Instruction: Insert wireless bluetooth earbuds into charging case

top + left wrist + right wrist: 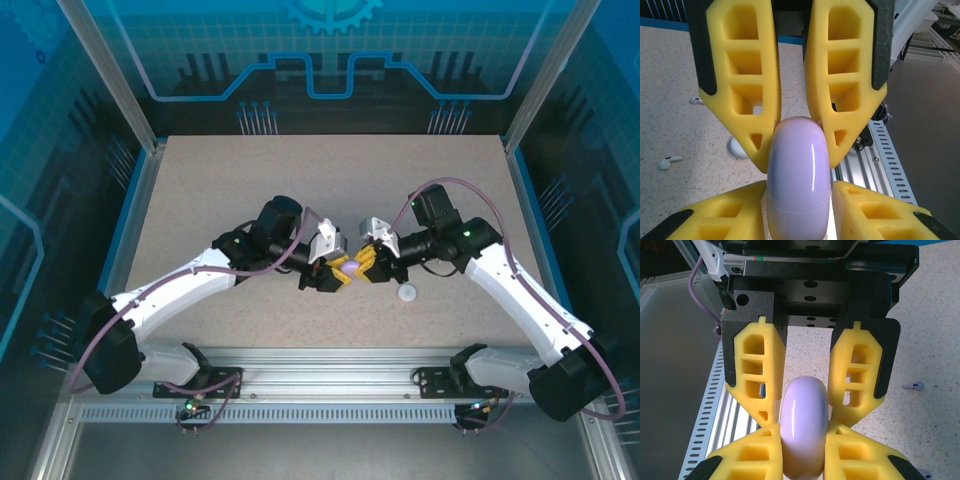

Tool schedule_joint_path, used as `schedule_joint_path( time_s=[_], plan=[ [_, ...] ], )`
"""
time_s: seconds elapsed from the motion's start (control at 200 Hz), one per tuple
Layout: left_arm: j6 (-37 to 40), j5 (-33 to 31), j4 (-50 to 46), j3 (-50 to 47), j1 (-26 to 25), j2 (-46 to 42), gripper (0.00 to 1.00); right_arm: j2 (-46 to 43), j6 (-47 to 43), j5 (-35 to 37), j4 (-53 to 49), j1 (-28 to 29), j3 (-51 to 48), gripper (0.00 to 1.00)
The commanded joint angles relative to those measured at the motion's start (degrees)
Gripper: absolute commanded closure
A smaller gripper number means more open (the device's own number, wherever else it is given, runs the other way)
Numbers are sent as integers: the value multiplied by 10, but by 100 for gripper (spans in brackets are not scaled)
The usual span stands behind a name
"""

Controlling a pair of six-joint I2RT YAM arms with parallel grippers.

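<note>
We have the purple case (799, 175) lifted well above the table (250, 180), near the middle of its near edge, pinched by the right gripper. The right gripper clamps one end of it and the left gripper is around the other, still part open, with yellow fingers around the glossy shell in both wrist views. The shell looks closed, with no gap visible at a lid, so we judge that the step in hand is opening it. The buds are not yet in. A white bud (670, 161) and a pale bud (914, 386) lie loose on the table, well apart from the case, and the white case (407, 293) sits just right of the grippers. To do this well, we should let one claw hold the base firmly while the other works only the lid, turning about the hinge rather than pulling straight apart. The rounded, slick surface could squirt out of a shallow pinch, so we should seat the fingertips well in. Being high over the table means a slip could cost a lot.
</note>
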Motion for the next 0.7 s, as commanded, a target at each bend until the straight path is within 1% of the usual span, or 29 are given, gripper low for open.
schedule_joint_path(
  time_s=[0.0, 0.06, 0.125, 0.22, 0.44, 0.48, 0.525, 0.565, 0.625, 0.695],
  plan=[
    [-10, 27, 9, 19, -4, 5, 60, 0, -12, -3, -10, 11, 9, 84],
    [-10, 27, 8, 19, -3, 5, 60, 1, -13, -4, -11, 11, 8, 84],
    [-10, 27, 6, 20, -3, 5, 66, -1, -13, -4, -10, 10, 7, 84],
    [-9, 26, 4, 19, -4, 4, 68, -2, -13, -5, -10, 11, 5, 84],
    [-2, 21, 0, 19, -4, 6, 78, -9, -6, -4, -5, 11, 2, 84],
    [0, 17, -3, 19, -3, 6, 79, -14, 2, 0, 3, 12, 0, 78],
    [2, 13, -4, 19, -4, 5, 80, -22, 20, 9, 15, 10, -2, 66],
    [3, 13, -3, 17, -4, 4, 81, -33, 42, 16, 33, 5, -9, 58],
    [1, 13, -2, 16, -3, 4, 83, -57, 71, 19, 68, -5, -32, 53],
    [-1, 15, -2, 15, -4, 3, 84, -89, 105, 25, 117, -9, -66, 50]
  ],
)
